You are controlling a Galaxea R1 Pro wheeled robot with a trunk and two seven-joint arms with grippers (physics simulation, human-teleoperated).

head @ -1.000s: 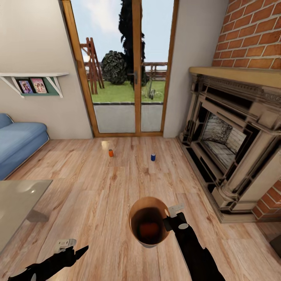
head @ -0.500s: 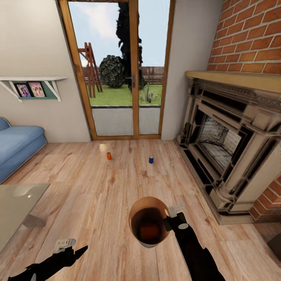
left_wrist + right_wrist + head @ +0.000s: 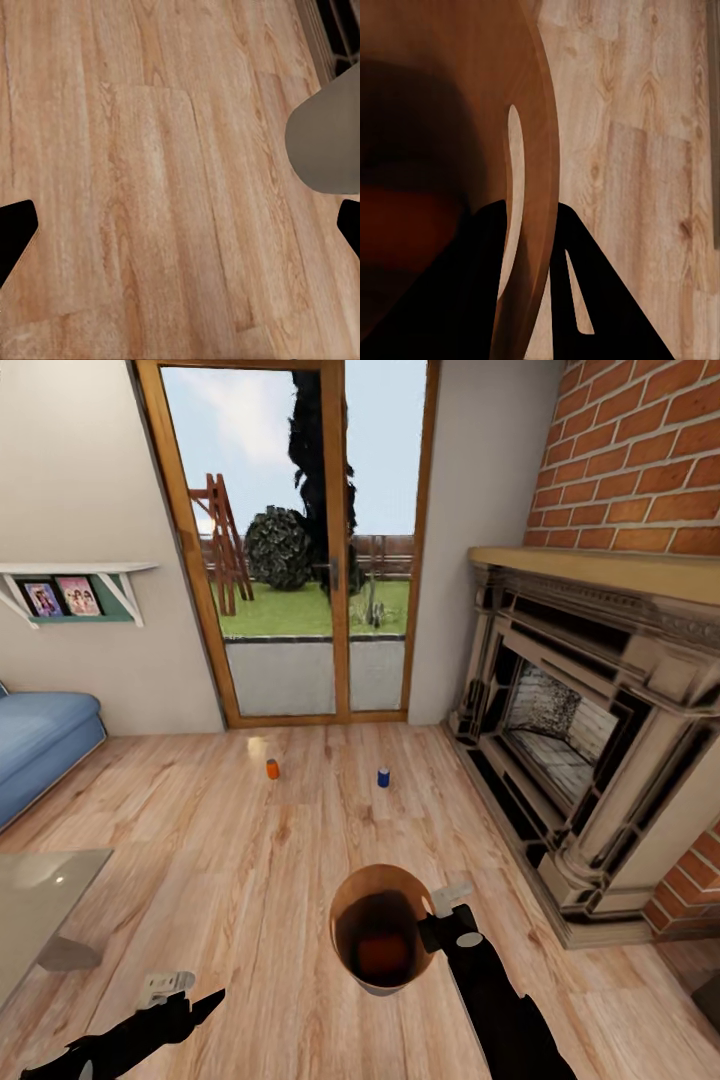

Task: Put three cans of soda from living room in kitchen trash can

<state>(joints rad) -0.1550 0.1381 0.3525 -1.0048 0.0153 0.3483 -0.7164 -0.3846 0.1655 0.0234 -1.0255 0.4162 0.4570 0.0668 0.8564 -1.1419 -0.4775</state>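
Your right gripper (image 3: pixel 437 920) is pinching the tash can (image 3: pixel 382 938) rim; left gripper (image 3: pixel 165 988) is wide open, empty. Roll up gently to the orange can (image 3: pixel 272 769), keeping the bin level.

- Floor (image 3: pixel 250 860) is light honey wood planks with darker grain streaks
- Trash can (image 3: pixel 345 900) is warm brown inside, with an orange can (image 3: pixel 382 953) glowing at the bottom
- Another orange can (image 3: pixel 272 769) at 11 o'clock from the bin, dark blue can (image 3: pixel 383 778) at 12
- Fireplace (image 3: pixel 600 740) is beige with black trim, red brick (image 3: pixel 640 450) above
- Sofa (image 3: pixel 40 740) is blue, door frames (image 3: pixel 336 560) orange-brown wood
- Right gripper (image 3: pixel 440 920) and left gripper (image 3: pixel 185 1000) are black with pale grey bits
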